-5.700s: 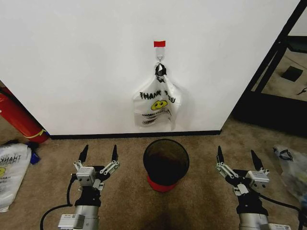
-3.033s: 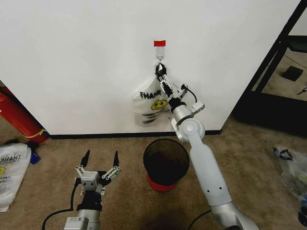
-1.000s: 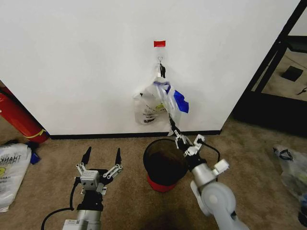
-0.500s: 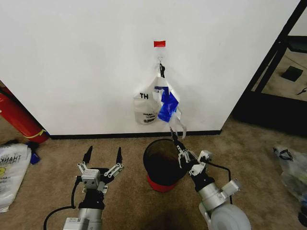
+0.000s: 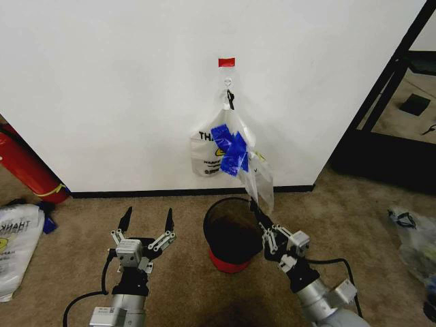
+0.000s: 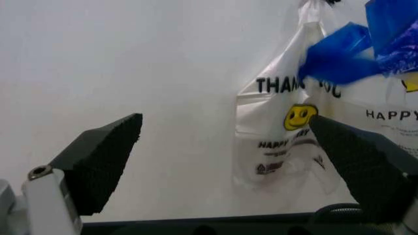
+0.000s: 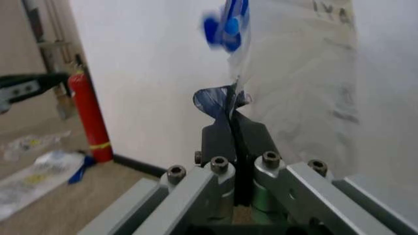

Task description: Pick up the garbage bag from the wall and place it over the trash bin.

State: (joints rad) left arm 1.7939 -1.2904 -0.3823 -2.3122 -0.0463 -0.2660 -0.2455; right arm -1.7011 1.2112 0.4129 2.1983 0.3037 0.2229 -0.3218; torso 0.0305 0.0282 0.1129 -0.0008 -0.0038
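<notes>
The garbage bag (image 5: 257, 176), clear with blue panels (image 5: 228, 146), stretches from just below the metal hook (image 5: 229, 87) on the wall (image 5: 102, 82) down to my right gripper (image 5: 259, 208). That gripper is shut on the bag's lower end above the far right rim of the trash bin (image 5: 235, 231). In the right wrist view the pads (image 7: 232, 132) pinch a twisted strip of the bag (image 7: 307, 73). A whiter "THANK YOU" smiley bag (image 5: 206, 155) hangs behind it. My left gripper (image 5: 145, 228) stands open, left of the bin and high over the carpet, facing the wall (image 6: 225, 125).
A red fire extinguisher (image 5: 27, 167) leans at the wall's left end. A white bag (image 5: 17, 238) lies on the carpet at the far left, and another plastic bag (image 5: 412, 235) lies at the right. A black frame (image 5: 388, 88) stands beyond the wall's right corner.
My right gripper reached up to the hook, shut on the blue-panelled bag and has drawn back down over the bin, pulling the bag out longer. The left arm has stayed put.
</notes>
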